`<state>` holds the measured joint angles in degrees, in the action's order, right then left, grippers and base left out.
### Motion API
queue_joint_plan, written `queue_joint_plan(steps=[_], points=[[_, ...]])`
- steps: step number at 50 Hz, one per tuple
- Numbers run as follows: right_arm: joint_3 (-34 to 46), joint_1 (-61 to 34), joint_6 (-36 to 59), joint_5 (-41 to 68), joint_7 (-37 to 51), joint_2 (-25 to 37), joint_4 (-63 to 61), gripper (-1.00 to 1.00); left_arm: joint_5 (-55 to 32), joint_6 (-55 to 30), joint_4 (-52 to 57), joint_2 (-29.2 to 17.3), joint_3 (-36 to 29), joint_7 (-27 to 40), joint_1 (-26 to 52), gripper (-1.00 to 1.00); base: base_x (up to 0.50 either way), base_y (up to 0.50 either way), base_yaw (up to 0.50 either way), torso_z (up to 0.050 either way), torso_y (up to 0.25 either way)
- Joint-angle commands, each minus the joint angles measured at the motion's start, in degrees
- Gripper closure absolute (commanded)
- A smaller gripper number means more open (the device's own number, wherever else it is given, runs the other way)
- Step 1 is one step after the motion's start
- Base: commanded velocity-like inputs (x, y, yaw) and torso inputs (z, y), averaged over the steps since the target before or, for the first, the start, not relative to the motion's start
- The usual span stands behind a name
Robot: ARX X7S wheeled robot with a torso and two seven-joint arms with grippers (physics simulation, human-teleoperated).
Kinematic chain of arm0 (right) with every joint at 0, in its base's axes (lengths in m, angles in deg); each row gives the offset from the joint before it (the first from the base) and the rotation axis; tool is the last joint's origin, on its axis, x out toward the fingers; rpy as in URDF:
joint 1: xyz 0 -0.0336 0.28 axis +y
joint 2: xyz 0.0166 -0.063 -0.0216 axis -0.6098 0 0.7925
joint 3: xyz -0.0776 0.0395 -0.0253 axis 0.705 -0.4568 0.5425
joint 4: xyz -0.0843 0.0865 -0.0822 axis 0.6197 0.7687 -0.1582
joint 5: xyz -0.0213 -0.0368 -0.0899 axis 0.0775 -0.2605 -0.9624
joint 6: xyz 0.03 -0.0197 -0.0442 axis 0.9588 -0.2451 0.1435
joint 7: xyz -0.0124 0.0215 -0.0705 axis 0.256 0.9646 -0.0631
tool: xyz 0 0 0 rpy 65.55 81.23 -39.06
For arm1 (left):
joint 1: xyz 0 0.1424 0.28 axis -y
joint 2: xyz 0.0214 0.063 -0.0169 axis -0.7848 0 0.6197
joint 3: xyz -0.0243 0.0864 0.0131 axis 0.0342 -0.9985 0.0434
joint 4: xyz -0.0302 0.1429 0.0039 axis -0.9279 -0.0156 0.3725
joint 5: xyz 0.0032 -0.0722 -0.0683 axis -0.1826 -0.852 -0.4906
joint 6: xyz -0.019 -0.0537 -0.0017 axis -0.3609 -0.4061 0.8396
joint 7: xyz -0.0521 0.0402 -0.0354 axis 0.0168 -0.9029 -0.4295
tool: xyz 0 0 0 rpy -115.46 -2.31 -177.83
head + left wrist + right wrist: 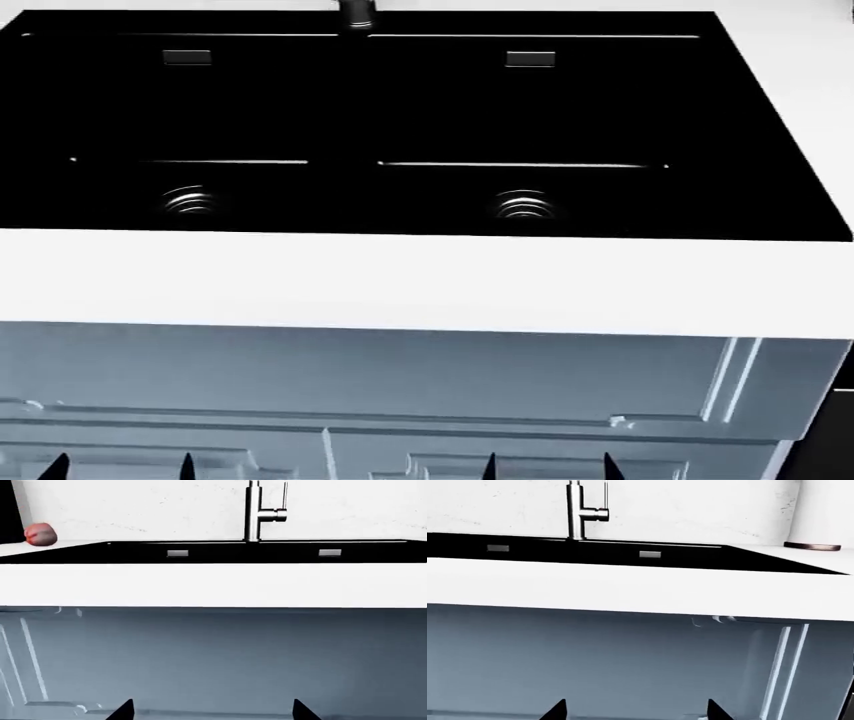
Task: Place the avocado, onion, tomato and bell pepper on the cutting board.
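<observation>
A pinkish-red bell pepper point(40, 534) with purplish shading lies on the white counter beyond the sink's left end; it shows only in the left wrist view. The avocado, onion, tomato and cutting board are out of view. My left gripper point(213, 711) point(120, 468) hangs low in front of the cabinet doors, below the counter edge, open with nothing between its fingers. My right gripper point(636, 711) point(549, 468) sits at the same height to its right, also open and empty. Only the dark fingertips of each show.
A black double sink point(400, 120) is set in the white counter point(400, 280), with a steel faucet point(257, 510) behind it. Blue-grey cabinet doors point(400, 390) face me below. A dark-rimmed round base point(812, 545) stands at the far right, a black object point(8, 510) at the far left.
</observation>
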<state>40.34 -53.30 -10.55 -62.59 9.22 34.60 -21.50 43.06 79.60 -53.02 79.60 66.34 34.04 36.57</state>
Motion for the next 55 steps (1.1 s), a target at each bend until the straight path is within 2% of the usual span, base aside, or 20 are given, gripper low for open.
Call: queue_joint_plan(steps=[1,23,44,55], points=[[0.44,0.18,-0.95,0.59,0.49,0.48,-0.01,-1.0,-0.51,0.51,-0.15,-0.48,-0.46,0.67,-0.07,-1.0,0.0,0.5,0.0,0.0,0.0],[1.39,-0.1,-0.22,1.42,1.37,1.32,-0.29,-1.0,-0.92,0.36,0.22,-1.28,-1.54,1.93,0.05,-1.0,0.0,0.5,0.0,0.0,0.0],[2.0,0.3,-3.54,1.72,1.72,2.16,2.47,-1.0,-1.74,0.72,1.23,-1.96,-2.21,2.95,-0.7,-1.0,0.0,0.5,0.0,0.0,0.0],[2.77,-0.34,-0.14,1.59,2.86,2.14,-0.22,-1.0,-2.67,1.77,-0.18,-2.32,-2.27,2.78,-0.07,-1.0,0.0,0.5,0.0,0.0,0.0]])
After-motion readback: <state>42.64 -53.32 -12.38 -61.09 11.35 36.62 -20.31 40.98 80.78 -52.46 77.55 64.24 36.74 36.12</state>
